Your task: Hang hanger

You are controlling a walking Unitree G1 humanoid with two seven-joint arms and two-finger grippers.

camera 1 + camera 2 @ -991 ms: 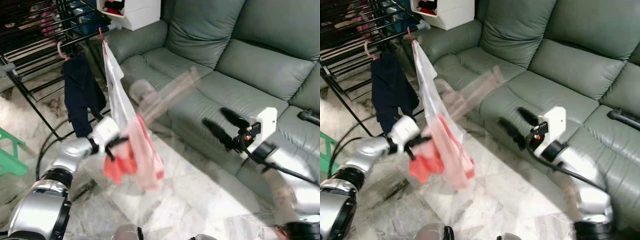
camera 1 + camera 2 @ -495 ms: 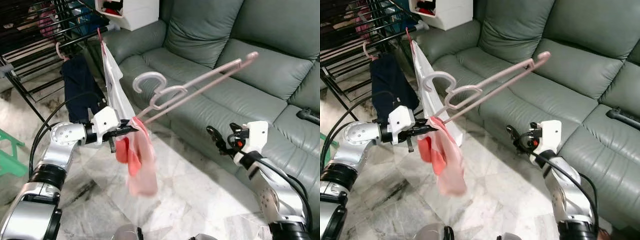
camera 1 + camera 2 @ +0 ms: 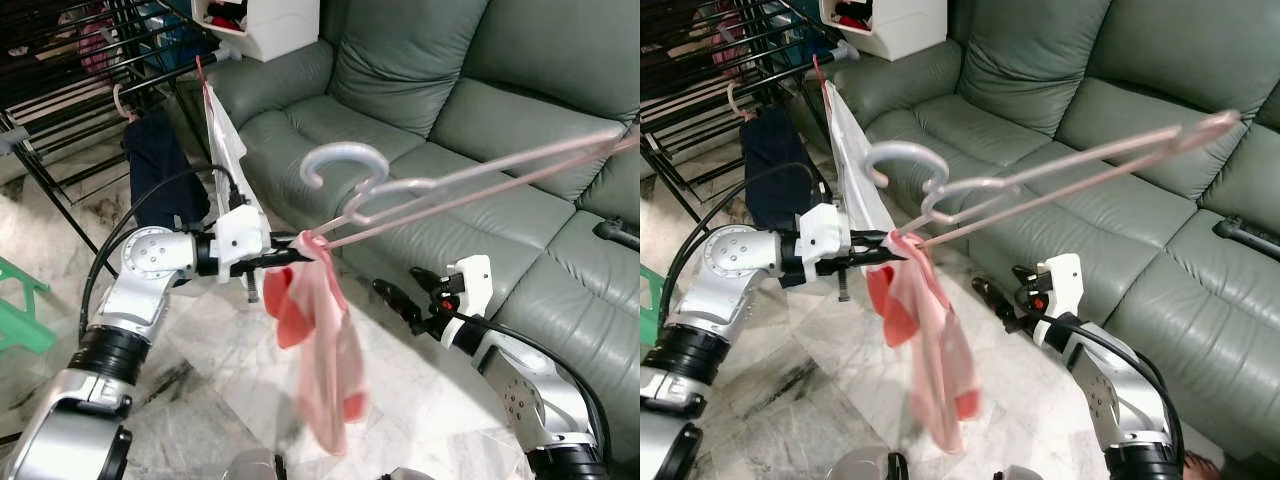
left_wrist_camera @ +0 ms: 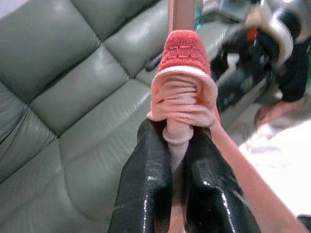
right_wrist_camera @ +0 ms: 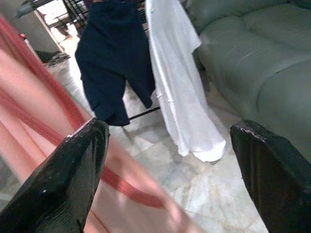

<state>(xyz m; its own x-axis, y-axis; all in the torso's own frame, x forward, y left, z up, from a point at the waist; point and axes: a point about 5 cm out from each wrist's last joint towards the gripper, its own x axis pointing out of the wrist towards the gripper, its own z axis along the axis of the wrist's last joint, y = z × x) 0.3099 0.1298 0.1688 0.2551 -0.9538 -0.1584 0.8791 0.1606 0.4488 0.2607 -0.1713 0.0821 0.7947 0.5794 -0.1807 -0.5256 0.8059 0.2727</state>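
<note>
silver arms | white wrist housings | black cables | black-fingered left hand (image 3: 285, 257)

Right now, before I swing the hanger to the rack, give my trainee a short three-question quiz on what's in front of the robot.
1. True or false: the left gripper is shut on the pink hanger and the pink garment.
2. The right gripper is: A) shut on the hanger, B) open and holding nothing, C) gripping the white garment.
3. Fill in: on the drying rack hang a dark blue garment and a ____ garment.

Key: 1 true; 2 B; 3 white.
</note>
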